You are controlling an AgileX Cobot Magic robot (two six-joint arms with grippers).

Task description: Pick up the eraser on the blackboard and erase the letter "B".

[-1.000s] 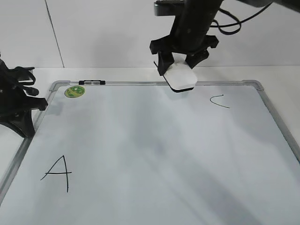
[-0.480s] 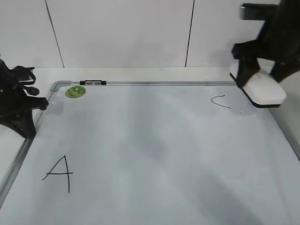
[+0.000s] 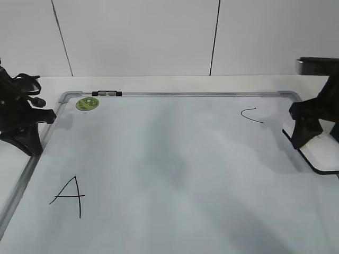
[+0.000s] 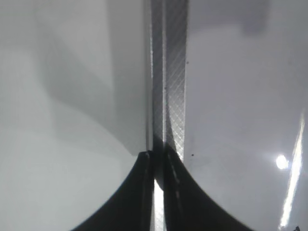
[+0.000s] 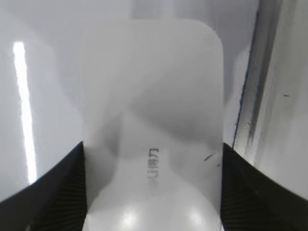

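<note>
The blackboard (image 3: 175,159) is a white board with a silver frame, lying flat. No letter "B" shows on it; only a black "A" (image 3: 68,196) and a "C" (image 3: 250,114) do. My right gripper (image 3: 318,135) is shut on the white eraser (image 3: 324,154) and holds it low at the board's right edge. In the right wrist view the eraser (image 5: 151,110), with grey lettering, fills the space between the black fingers (image 5: 72,187) of my right gripper (image 5: 153,183). My left gripper (image 3: 24,119) is shut and empty at the board's left edge, over the frame strip (image 4: 169,72) in the left wrist view (image 4: 158,156).
A round green sticker (image 3: 87,103) and a small black-and-silver marker (image 3: 106,93) sit at the board's back left corner. The board's right frame (image 5: 257,72) runs just beside the eraser. A white wall stands behind the table.
My right gripper has carried the eraser from the back middle of the board over to the right edge and lowered it. The left arm has not moved.
</note>
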